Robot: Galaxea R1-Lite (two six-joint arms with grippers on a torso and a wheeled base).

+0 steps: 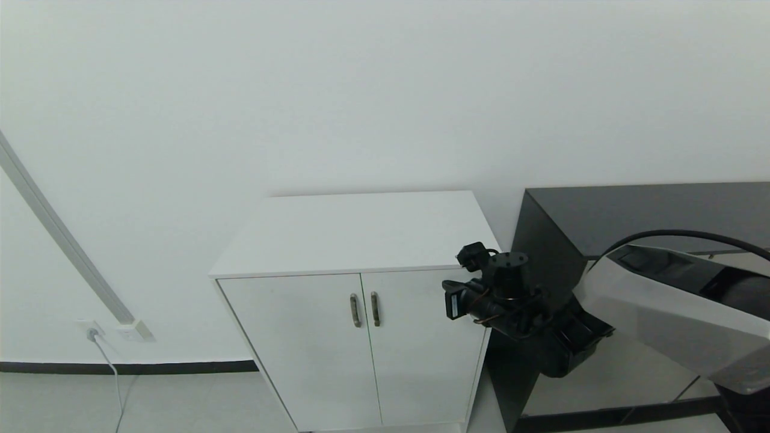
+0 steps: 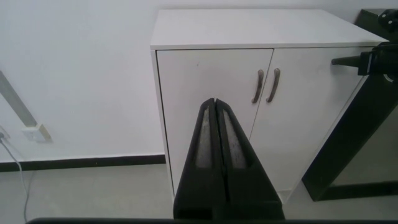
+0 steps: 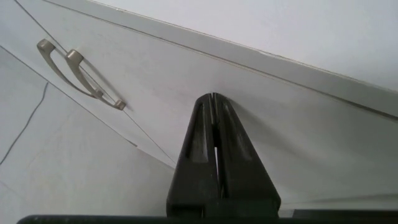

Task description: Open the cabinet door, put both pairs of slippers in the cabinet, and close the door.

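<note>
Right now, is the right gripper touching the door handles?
Apart. The right wrist view shows the right gripper, fingers shut, with a bare stretch of cabinet door between it and the door handles.

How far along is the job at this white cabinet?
Done: nothing; the white two-door cabinet has both doors closed. In hand: the right end effector, shut, sits close to the right door, off to the side of its curved metal handle. The left end effector, shut, hangs farther back. Left: opening the door, storing both slipper pairs, closing.
</note>
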